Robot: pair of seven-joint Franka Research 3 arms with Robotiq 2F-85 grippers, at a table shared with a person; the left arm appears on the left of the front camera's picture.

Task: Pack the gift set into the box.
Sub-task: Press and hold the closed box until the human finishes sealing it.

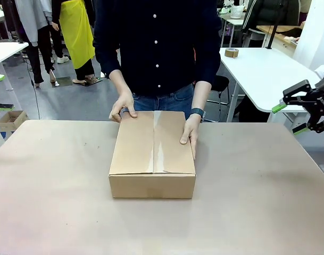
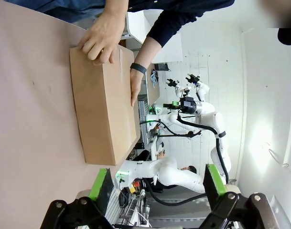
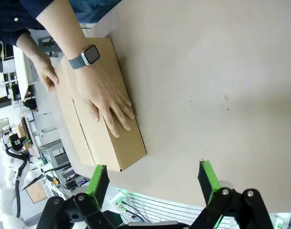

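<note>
**Surroundings of the work table**

A beige table (image 1: pixel 50 202) is spanning the foreground from edge to edge. A person in a dark buttoned shirt (image 1: pixel 156 42) and blue jeans (image 1: pixel 167 101) is standing at its far side, wearing a wristwatch (image 1: pixel 197 112) with a dark band. Behind, to the right, a white table (image 1: pixel 268 71) is carrying a roll of brown tape (image 1: pixel 231 52), and a black chair (image 1: pixel 221 83) is standing just beside that table. At far left, a small open cardboard box (image 1: pixel 10 120) is sitting low, beyond the beige table's corner.

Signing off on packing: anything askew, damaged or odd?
Nothing stands out. The box lies flat on the table, flaps shut, the person's hands on top; the left tool and right tool hang open, clear of it.
</note>
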